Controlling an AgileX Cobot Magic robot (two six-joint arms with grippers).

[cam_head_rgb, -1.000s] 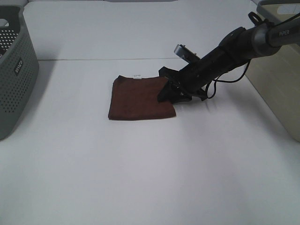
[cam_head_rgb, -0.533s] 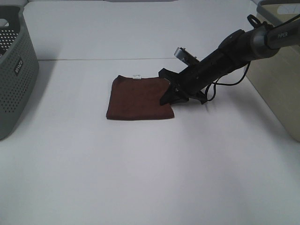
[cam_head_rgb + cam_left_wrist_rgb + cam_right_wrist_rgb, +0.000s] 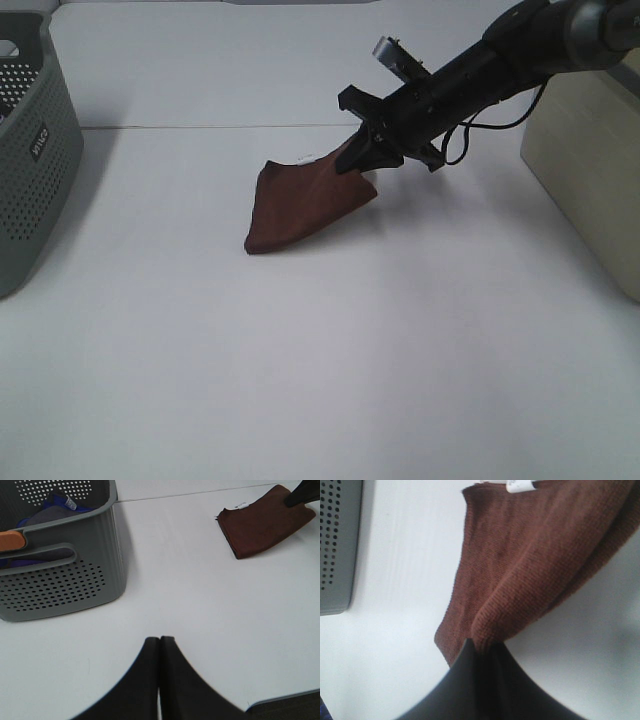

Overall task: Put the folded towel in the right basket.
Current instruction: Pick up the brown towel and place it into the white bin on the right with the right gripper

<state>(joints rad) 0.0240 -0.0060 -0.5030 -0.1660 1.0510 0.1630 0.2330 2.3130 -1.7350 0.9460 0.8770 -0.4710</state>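
The folded brown towel (image 3: pixel 305 197) hangs tilted in the exterior view, its right edge raised and its lower left corner still on the white table. My right gripper (image 3: pixel 366 158) is shut on that right edge; the right wrist view shows the fingers pinching the towel fold (image 3: pixel 530 575). The towel also shows in the left wrist view (image 3: pixel 265 525). The right basket (image 3: pixel 590 150), beige, stands at the table's right edge. My left gripper (image 3: pixel 160 645) is shut and empty, low over the table, far from the towel.
A grey perforated basket (image 3: pixel 30 150) stands at the left edge, holding blue and orange items in the left wrist view (image 3: pixel 55 565). A table seam (image 3: pixel 200 127) runs across behind the towel.
My right gripper closed on the towel's right edge and lifted up, pulling that edge off the table so the towel now hangs tilted. The left arm has not moved.
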